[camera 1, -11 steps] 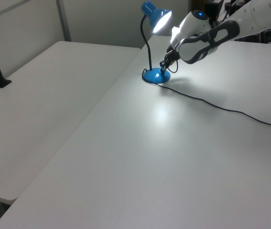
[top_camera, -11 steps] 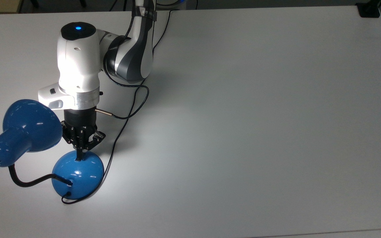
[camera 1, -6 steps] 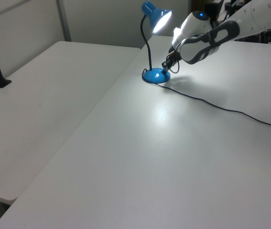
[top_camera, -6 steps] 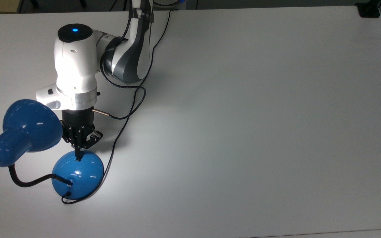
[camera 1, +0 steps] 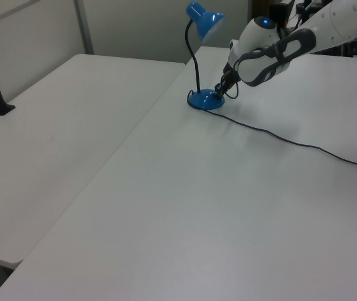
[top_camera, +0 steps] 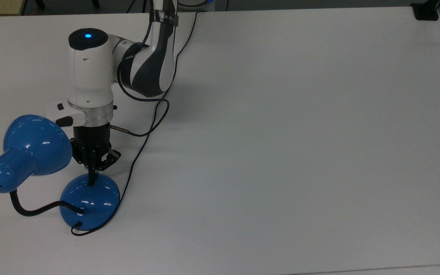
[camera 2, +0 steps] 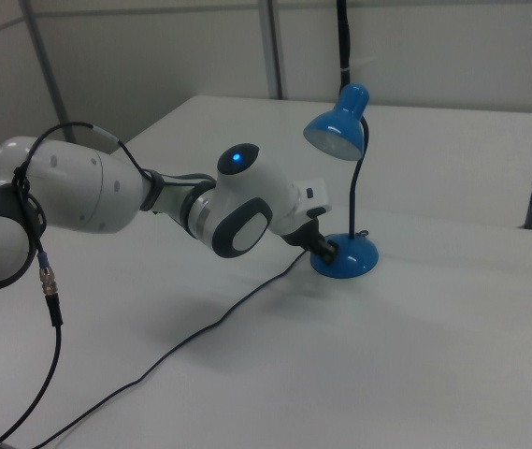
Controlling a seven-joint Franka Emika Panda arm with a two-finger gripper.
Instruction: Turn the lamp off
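Since the earlier frames the lit patch on the table [top_camera: 281, 152] has gone and the lamp [top_camera: 90, 202] no longer shines.

Left to right in the top view: the blue shade [top_camera: 33, 147] sits beside the gripper [top_camera: 91, 179] on the top view's left, the black neck [top_camera: 33, 210] curving below it; the gripper, fingers drawn together and holding nothing, points its tips down onto the domed base [camera 1: 204, 99] at the switch; a thin black cord [top_camera: 136, 160] trails off to the gripper's right.
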